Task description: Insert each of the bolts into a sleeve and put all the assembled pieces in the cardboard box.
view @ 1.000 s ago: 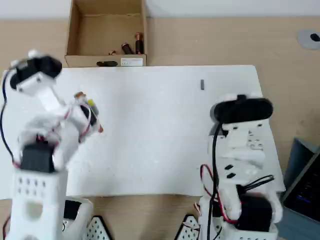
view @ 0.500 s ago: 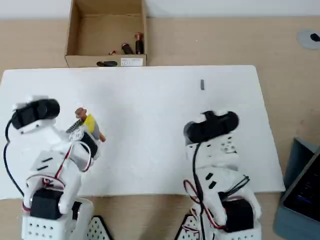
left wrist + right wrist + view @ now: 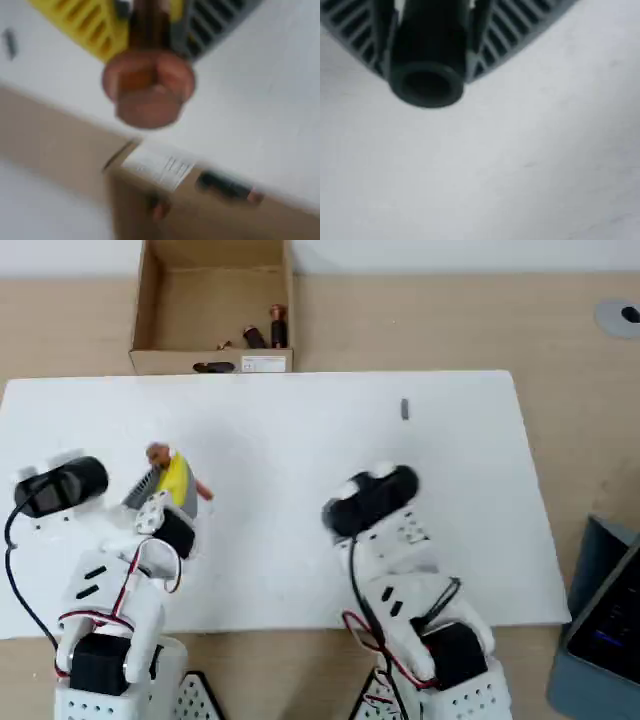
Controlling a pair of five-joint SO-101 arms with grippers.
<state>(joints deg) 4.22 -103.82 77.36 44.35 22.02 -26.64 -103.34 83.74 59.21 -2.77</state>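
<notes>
Left fingers (image 3: 85,25): one yellow, one grey, clamped on the shank of a copper bolt (image 3: 148,90). The flanged head juts past the fingertips, pointing toward the box (image 3: 190,210) beyond. From the high view we place this bolt (image 3: 160,454) over the left part of the white sheet (image 3: 300,540). It sits across the fingers, head toward the box, thin end poking out the near side.

Right fingers (image 3: 350,30): both grey, closed on a black sleeve (image 3: 426,75). Its open bore sticks out past the tips, with bare sheet behind it. The wrist view gives us the grip. The high view gives the right arm (image 3: 372,500) its place, mid-sheet and well apart from the left arm.

The box (image 3: 160,362) stands on the surface just beyond the sheet's far edge. Assembled pieces (image 3: 265,332) lie in its near right corner. A small dark piece (image 3: 404,410) lies alone on the far right part of the sheet; we cannot tell what it is.
</notes>
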